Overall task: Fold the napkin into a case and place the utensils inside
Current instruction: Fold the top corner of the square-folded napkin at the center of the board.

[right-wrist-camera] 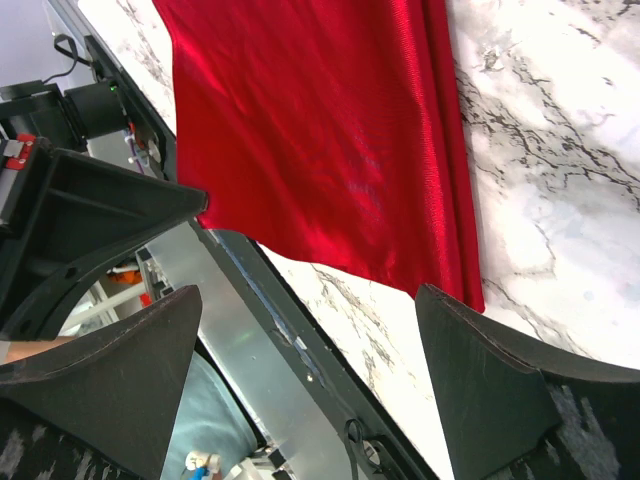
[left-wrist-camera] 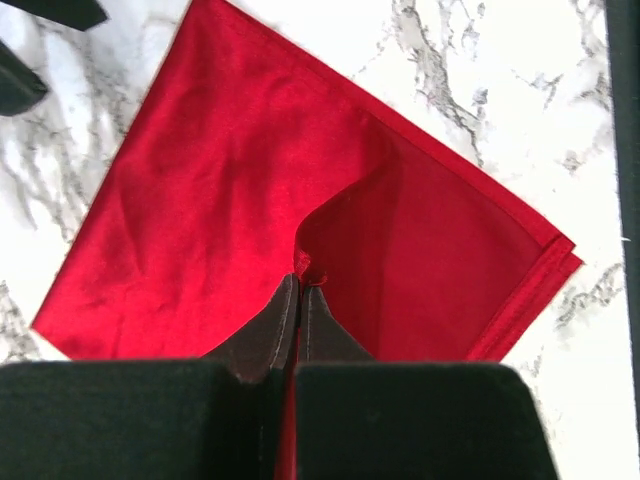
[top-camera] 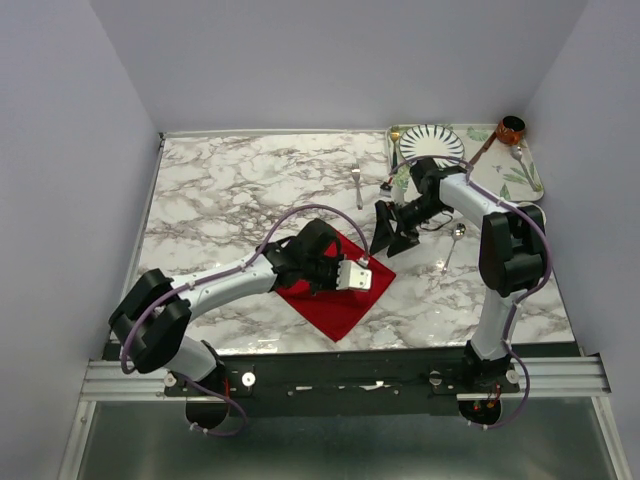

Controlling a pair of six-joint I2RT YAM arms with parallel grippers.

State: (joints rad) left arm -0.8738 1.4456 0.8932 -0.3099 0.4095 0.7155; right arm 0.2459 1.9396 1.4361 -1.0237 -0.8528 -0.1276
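Marble tabletop (top-camera: 220, 190) shows its widest open stretch at the left and far left. Two arms reach over it. One red napkin (top-camera: 330, 305) lies as a diamond near the middle, with its near corner close to the table's front edge. In the left wrist view a second layer of hem shows at one corner, so the cloth is doubled there. The left claw (left-wrist-camera: 302, 283) sits over the napkin, its fingers pressed together and pinching a small pucker of cloth near the middle. Beyond the napkin, one silver fork (top-camera: 357, 185) lies alone on the marble, apart from the cloth. The right claw (top-camera: 393, 232) hangs just past the napkin's far right edge, its jaws spread wide with nothing between them. Its wrist view looks across the cloth to the table's front edge. One silver spoon (top-camera: 452, 244) lies on the marble to the right of that claw. In the far right corner, one patterned tray (top-camera: 528, 175) holds one striped plate (top-camera: 432, 145) and one brown bowl (top-camera: 510, 128).
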